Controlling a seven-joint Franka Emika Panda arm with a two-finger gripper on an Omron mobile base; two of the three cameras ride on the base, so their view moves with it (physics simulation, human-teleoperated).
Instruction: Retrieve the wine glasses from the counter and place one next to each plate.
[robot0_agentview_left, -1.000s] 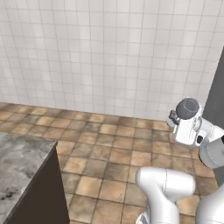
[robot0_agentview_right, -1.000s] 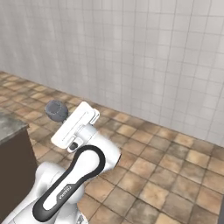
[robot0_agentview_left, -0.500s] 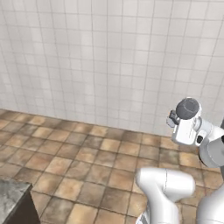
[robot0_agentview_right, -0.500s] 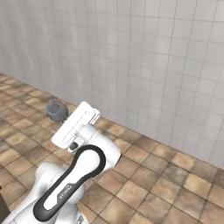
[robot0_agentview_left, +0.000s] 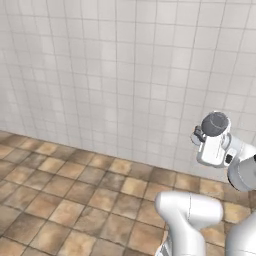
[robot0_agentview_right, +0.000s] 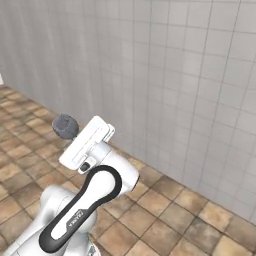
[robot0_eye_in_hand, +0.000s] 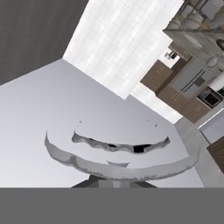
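Wine glass (robot0_eye_in_hand: 118, 157) pinched at stem in closed gripper (robot0_agentview_right: 75, 136), bowl (robot0_agentview_left: 215, 124) raised mid-air over brown tile floor (robot0_agentview_left: 75, 200), near white tiled wall (robot0_agentview_left: 125, 75), kitchen cabinets (robot0_eye_in_hand: 175, 87) far behind.

Wall (robot0_agentview_left: 115, 75): white tile, closes off the far side in both base views, no opening or ledge in it. Floor (robot0_agentview_left: 60, 200): brown tile, open from the wall's foot toward the base, with air free above it to the left of the raised hand. Glass (robot0_eye_in_hand: 118, 153): its curved rim and bowl sit right ahead of the fingers in the hand view and block the near path there; farther off, past the pale ceiling, brown cabinets (robot0_eye_in_hand: 175, 87) stand well apart.
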